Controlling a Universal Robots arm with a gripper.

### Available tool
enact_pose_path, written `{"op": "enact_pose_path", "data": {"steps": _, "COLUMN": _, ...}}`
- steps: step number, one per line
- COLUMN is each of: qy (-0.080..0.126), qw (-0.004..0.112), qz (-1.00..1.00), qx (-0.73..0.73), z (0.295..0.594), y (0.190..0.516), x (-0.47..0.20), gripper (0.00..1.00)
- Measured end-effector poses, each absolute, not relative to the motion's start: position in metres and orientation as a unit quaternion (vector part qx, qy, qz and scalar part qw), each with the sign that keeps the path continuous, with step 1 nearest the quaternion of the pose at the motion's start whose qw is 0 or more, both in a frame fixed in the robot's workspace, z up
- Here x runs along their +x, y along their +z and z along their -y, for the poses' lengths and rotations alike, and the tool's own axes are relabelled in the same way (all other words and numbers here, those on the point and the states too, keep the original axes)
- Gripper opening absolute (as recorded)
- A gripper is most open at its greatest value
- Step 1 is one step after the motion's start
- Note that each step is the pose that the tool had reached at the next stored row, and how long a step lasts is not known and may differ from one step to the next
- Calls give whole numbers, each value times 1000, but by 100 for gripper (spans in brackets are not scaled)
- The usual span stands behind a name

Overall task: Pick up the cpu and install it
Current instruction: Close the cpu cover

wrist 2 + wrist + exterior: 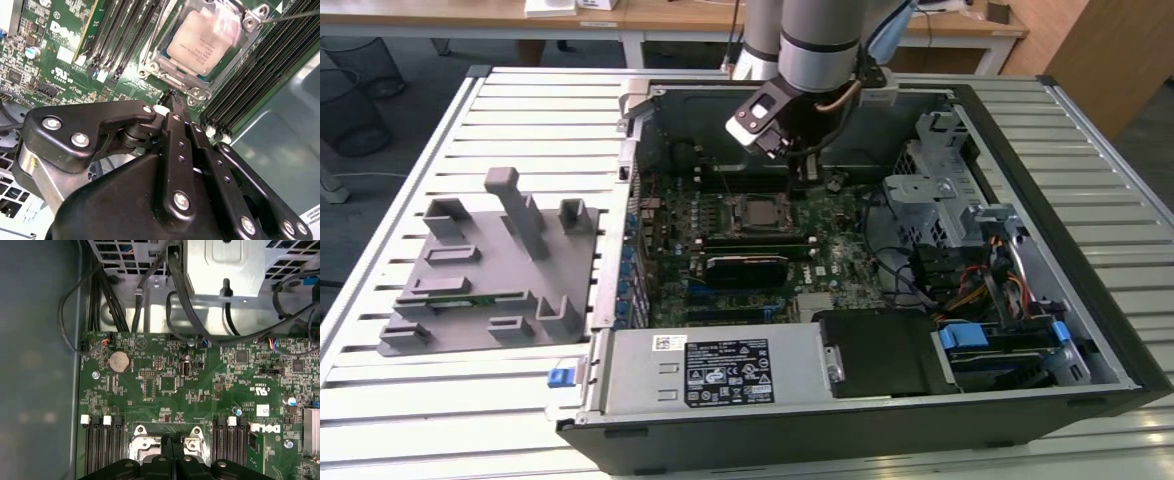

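Looks to be the install step, late on, not the pick-up. Find the cpu [206,44] lying flat in the socket frame [252,22] on the motherboard [200,390], silver top up, with metal frame around all 4 edges and 2 banks of memory slots [125,35] flanking it. Cannot tell whether fully seated, nor whether the frame is latched.

Find the hand [173,96] closed, fingertips pressed together, gripping nothing. In the second wrist view, see it just beside 1 corner of the socket frame, near the cpu but off its top. Cannot tell whether touching the frame or hovering over it. In the first wrist view, see the hand [173,440] over the socket, between the 2 slot banks. In the exterior view, see the hand [803,165] hanging inside the open computer case [854,440], above the board and close to the socket. Well apart from the grey fixture [494,260] on the tabletop [454,400] at the exterior view's left.

Judging from this, calls for a slow, straight path in any further move. Best to keep the closed tips clear of the cpu's top, the slots and the cables [100,295] nearby. Risks a knocked frame or a scratched lid otherwise.
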State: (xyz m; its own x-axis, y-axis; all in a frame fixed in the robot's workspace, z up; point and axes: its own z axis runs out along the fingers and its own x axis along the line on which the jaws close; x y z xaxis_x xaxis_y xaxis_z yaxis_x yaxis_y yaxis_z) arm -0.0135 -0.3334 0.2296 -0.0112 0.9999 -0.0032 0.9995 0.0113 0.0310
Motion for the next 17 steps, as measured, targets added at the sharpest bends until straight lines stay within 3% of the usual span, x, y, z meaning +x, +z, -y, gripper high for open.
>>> {"op": "enact_pose_path", "data": {"steps": 17, "qy": 10, "qw": 12, "qz": -711, "qx": 703, "z": 333, "y": 222, "x": -47, "gripper": 11}}
